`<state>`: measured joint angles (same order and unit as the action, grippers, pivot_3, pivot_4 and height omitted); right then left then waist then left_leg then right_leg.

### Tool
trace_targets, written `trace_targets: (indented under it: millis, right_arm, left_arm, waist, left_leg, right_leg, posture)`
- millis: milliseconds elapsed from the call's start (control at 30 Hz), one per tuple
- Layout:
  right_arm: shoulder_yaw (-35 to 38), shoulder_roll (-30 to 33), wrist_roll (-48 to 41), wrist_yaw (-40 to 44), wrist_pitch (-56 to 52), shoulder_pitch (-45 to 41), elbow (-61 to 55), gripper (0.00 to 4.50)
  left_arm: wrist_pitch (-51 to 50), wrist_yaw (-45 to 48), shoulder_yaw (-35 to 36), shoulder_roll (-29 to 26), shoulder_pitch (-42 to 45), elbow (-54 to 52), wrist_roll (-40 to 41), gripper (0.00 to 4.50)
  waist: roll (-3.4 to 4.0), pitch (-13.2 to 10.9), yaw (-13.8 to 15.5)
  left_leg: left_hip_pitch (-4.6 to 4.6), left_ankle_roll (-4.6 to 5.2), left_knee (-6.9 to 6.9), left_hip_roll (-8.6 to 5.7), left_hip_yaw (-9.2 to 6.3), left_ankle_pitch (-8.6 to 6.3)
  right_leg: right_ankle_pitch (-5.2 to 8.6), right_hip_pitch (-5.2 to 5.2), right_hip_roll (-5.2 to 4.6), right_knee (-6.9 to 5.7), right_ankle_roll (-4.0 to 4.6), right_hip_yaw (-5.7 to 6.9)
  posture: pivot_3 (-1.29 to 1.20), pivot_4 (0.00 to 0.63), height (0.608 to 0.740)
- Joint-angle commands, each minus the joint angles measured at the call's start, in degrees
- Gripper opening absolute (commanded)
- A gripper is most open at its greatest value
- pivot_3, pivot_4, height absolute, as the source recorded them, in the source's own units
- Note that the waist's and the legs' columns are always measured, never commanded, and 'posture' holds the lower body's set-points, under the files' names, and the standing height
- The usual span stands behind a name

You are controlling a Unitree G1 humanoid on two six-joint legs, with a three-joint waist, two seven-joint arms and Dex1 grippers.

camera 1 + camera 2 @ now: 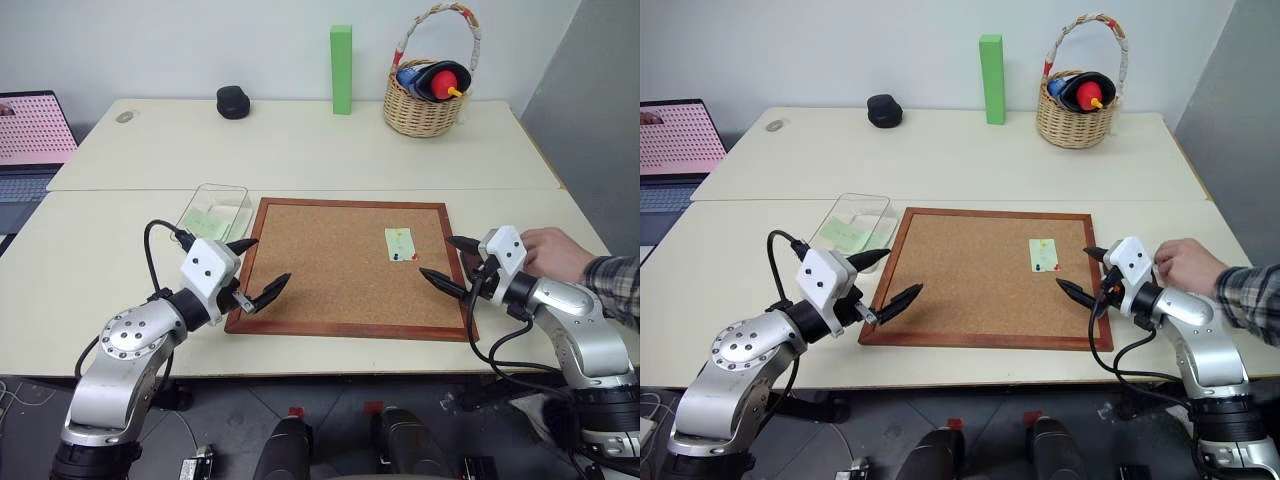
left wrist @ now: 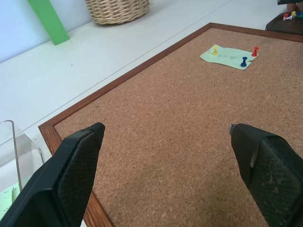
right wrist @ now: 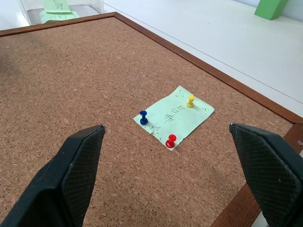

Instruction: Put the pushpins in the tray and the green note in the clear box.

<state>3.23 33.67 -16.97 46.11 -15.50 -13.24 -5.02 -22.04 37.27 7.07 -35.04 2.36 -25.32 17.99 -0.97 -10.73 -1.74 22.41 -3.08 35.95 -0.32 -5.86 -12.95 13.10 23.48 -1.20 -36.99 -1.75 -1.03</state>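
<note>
Both pincers [image 1: 260, 269] [image 1: 448, 263] wide over cork board [image 1: 330, 280], pale tables [image 1: 300, 140], grey wall [image 1: 200, 40]

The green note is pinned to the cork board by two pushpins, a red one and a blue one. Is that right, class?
Not quite: three pushpins hold the green note to the cork board: red, blue and yellow. The right wrist view shows all three.

Two cream-white rectangular tabletops [image 1: 300, 140] stood pushed together against a plain pale wall [image 1: 200, 40]. An open laptop with a pink dotted screen [image 1: 35, 128] sat at the left.
</note>
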Motion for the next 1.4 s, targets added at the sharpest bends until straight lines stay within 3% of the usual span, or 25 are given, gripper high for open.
trace_targets:
  millis: [33, 633, 1033, 1400]
  right_arm:
    - [1.2, 0.6, -0.3, 0.0, 1.1, -0.6, -1.5, 4.45]
    - [-0.4, -0.6, -0.3, 0.5, 1.3, -1.6, -1.1, 4.45]
    - [-0.5, -0.6, -1.0, 0.0, -0.1, -2.2, -2.7, 4.5]
    - [-1.7, -1.7, -0.8, -1.7, -3.8, -4.1, -3.6, 4.5]
  left_arm:
    - [1.8, 0.9, 1.0, 0.2, 0.4, -1.3, 1.4, 4.5]
    - [-4.4, 4.4, 0.2, -0.5, 3.2, -0.5, 6.5, 4.5]
    - [-0.6, 9.0, -8.3, -0.1, 9.0, 6.0, 2.3, 2.3]
    - [-1.4, 11.3, -17.7, 4.9, 19.5, 17.3, -1.4, 0.19]
  waist:
    - [0.0, 0.0, 0.0]
    - [0.0, 0.0, 0.0]
    - [0.0, 0.0, 0.0]
    - [0.0, 0.0, -0.1]
  left_leg:
    - [0.0, 0.0, 0.0, 0.0, 0.0, 0.0]
    - [0.0, 0.0, 0.0, 0.0, -0.01, 0.0]
    - [0.0, 0.0, 0.02, -0.02, 0.01, 0.0]
    - [-0.01, 0.01, 0.02, -0.03, 0.0, 0.0]
  right_leg:
    - [0.0, 0.0, 0.0, 0.0, 0.0, 0.0]
    - [-0.01, 0.0, 0.0, -0.01, -0.02, 0.01]
    - [-0.03, -0.01, 0.0, -0.01, -0.04, -0.01]
    - [-0.19, -0.02, 0.02, -0.04, -0.32, 0.0]
  posture:
    - [0.0, 0.15, 0.74]
    - [0.0, 0.15, 0.74]
    - [0.0, 0.15, 0.74]
    - [0.0, 0.15, 0.74]
